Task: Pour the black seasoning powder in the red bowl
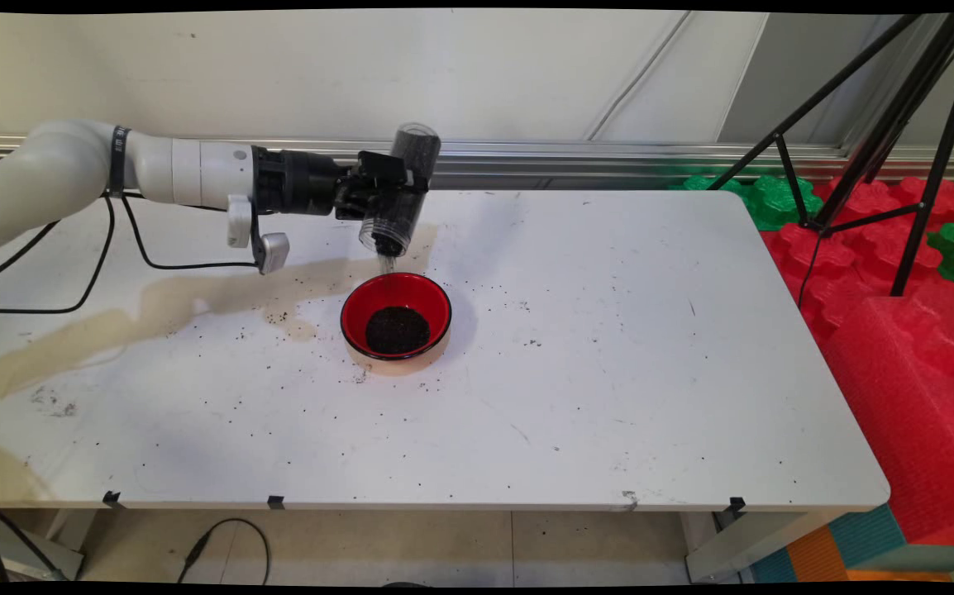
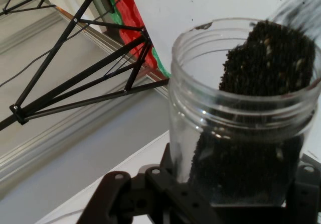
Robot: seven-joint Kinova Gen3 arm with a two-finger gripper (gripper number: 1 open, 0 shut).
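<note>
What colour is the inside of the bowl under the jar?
Red inside, with a dark rim; the bowl holds a heap of black grains. Main view shows it best.

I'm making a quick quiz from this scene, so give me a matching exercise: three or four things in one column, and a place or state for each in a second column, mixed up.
Things:
1. clear jar
2. red bowl
3. black tripod
4. gripper

Descriptions:
A. stands on the table, dark grains heaped inside
B. stands past the table's right end
C. tipped mouth down, grains streaming out
D. shut on the jar's side

Pairs: 1-C, 2-A, 3-B, 4-D
</note>
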